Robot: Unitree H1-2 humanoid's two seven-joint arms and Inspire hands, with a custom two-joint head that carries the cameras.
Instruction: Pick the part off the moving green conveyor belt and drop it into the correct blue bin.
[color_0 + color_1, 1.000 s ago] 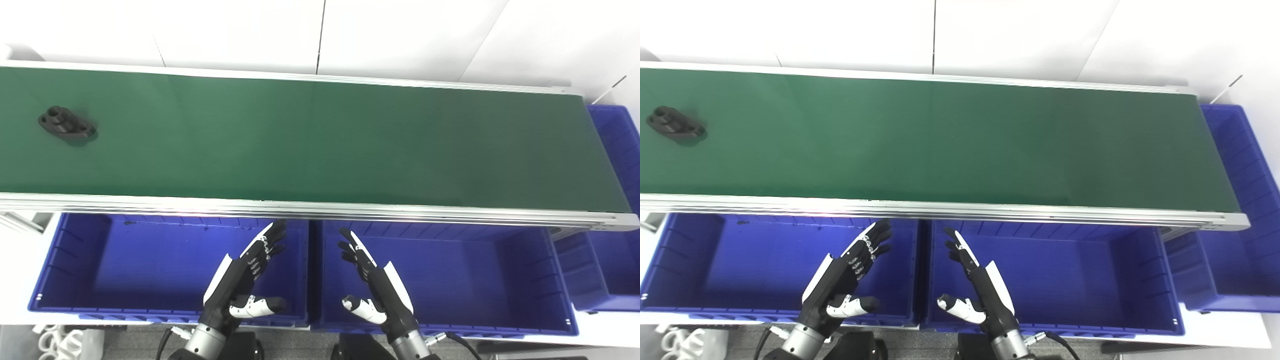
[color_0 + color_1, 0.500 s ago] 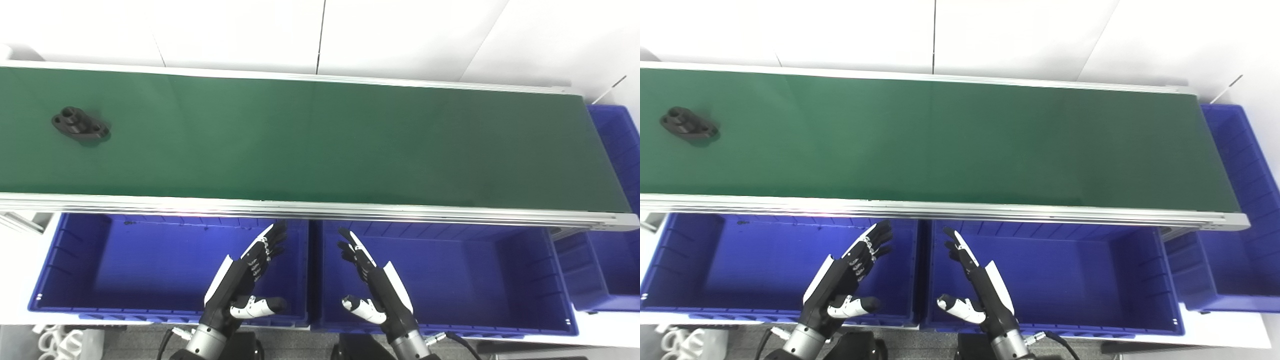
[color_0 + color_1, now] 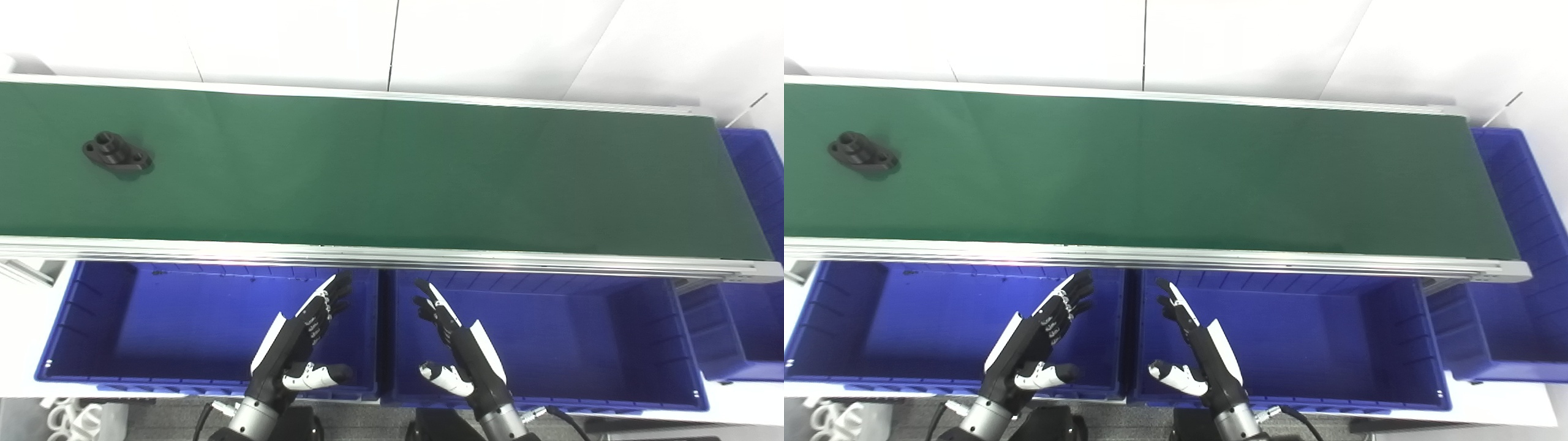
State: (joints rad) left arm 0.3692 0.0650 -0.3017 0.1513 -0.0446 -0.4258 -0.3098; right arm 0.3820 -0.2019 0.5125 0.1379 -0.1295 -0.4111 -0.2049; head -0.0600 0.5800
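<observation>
Both the left hand (image 3: 300,355) and right hand (image 3: 459,355) hover spread wide, palms facing, holding nothing. The black oval flanged part (image 3: 117,155) lies near the green conveyor belt's (image 3: 392,171) left end, long axis slanting toward the near right.

1. Belt (image 3: 392,171) – matt green, smooth, with no visible weave.
2. Rail (image 3: 392,256) along the belt's near edge – brushed, silvery metal with a bright sheen.
3. Part (image 3: 117,154) – black and dull; plastic or coated metal, hard to tell at this size.
4. Bins (image 3: 202,324) – blue moulded plastic with ribbed walls, slightly glossy.
5. Left hand (image 3: 297,352) and right hand (image 3: 462,355) – hard black and white shells, the white panels shiny.
</observation>
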